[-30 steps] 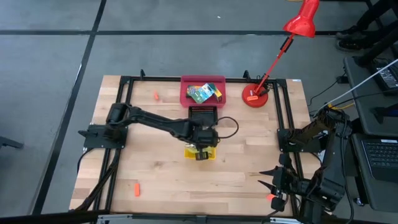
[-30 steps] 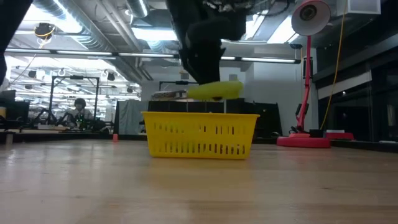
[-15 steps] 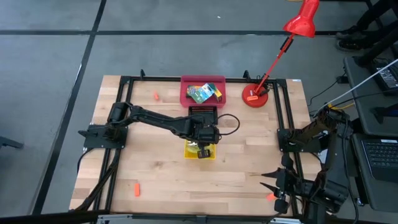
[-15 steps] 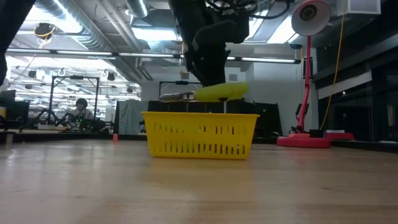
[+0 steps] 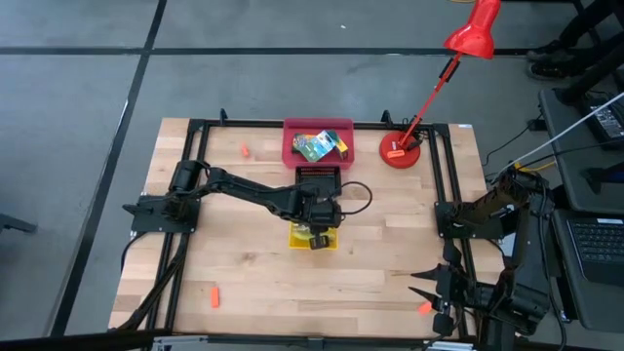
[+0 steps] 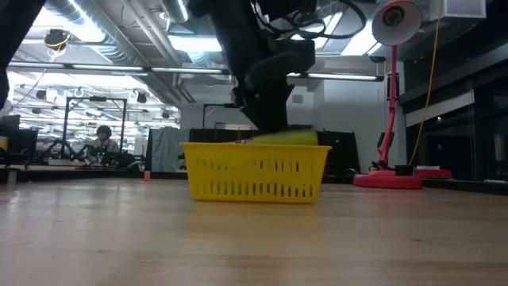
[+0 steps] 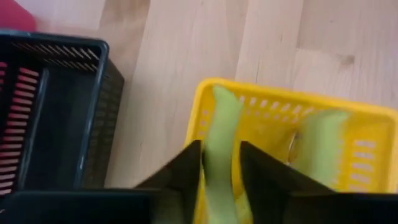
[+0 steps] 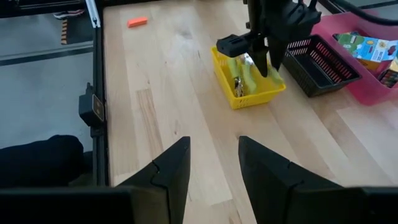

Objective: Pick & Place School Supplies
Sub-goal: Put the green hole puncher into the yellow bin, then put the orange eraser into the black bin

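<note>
My left gripper [image 5: 314,234] is over the yellow tray [image 5: 295,239], opening around yellow-green-handled pliers [image 6: 287,137], which sit at the height of the tray's rim [image 6: 255,147]. A second yellow-green handle [image 7: 320,143] shows inside the tray; whether it belongs to the same pliers I cannot tell. Crayon boxes [image 5: 314,146] lie in the red tray [image 5: 291,146]. Small orange pieces lie on the table at its far left [image 5: 244,151], near left [image 5: 212,295] and near right [image 5: 423,308]. My right gripper [image 8: 211,165] waits open at the near right corner. My left gripper is letting go of one yellow-green handle [image 7: 217,146] of the pliers between its two fingers [image 7: 186,168], coming from above and pointing down. The fingers lie across the handle. The pliers lie about level at the tray's rim; the tray wall hides what is below them.
A black tray [image 5: 317,177] stands just beyond the yellow one, with the red tray behind it. A red desk lamp [image 5: 398,153] stands at the far right, its arm leaning out over the table's corner. Bare wood lies left and near of the trays.
My left gripper has moved down with the pliers. They were above the yellow tray's rim and are now level with it. The gripper has begun to open around the handle.
</note>
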`<action>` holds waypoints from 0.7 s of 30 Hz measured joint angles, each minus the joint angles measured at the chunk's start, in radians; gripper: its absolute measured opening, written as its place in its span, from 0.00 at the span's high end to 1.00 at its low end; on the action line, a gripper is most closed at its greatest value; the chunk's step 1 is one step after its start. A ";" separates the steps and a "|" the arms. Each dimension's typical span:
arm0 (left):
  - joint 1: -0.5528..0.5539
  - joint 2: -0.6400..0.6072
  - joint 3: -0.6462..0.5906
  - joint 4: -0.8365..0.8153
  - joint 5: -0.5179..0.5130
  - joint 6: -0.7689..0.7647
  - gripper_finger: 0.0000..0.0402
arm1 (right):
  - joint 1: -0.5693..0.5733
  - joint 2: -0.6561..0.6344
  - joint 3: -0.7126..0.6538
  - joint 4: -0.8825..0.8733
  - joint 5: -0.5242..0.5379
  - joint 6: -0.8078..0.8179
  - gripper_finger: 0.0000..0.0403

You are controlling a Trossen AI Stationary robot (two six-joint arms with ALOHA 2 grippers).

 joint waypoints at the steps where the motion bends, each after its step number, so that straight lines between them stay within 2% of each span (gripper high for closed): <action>1: 0.000 0.000 0.000 0.007 -0.001 0.000 0.69 | 0.000 0.000 0.000 0.000 0.000 0.000 0.65; 6: -0.003 -0.003 0.003 0.022 -0.044 0.042 0.48 | 0.000 0.000 0.000 0.000 -0.004 0.000 0.65; 9: -0.020 -0.019 0.026 0.024 -0.080 0.074 0.43 | 0.000 0.000 -0.007 -0.003 -0.033 0.000 0.65; 12: -0.057 -0.063 0.040 0.007 -0.138 0.093 0.42 | -0.008 0.000 -0.057 -0.003 -0.096 0.021 0.65; 18: -0.189 -0.160 0.040 -0.040 -0.352 0.067 0.45 | -0.031 -0.001 -0.238 0.014 -0.343 0.088 0.65; 21: -0.290 -0.173 0.040 -0.035 -0.457 0.044 0.47 | -0.043 -0.001 -0.328 0.113 -0.532 0.008 0.65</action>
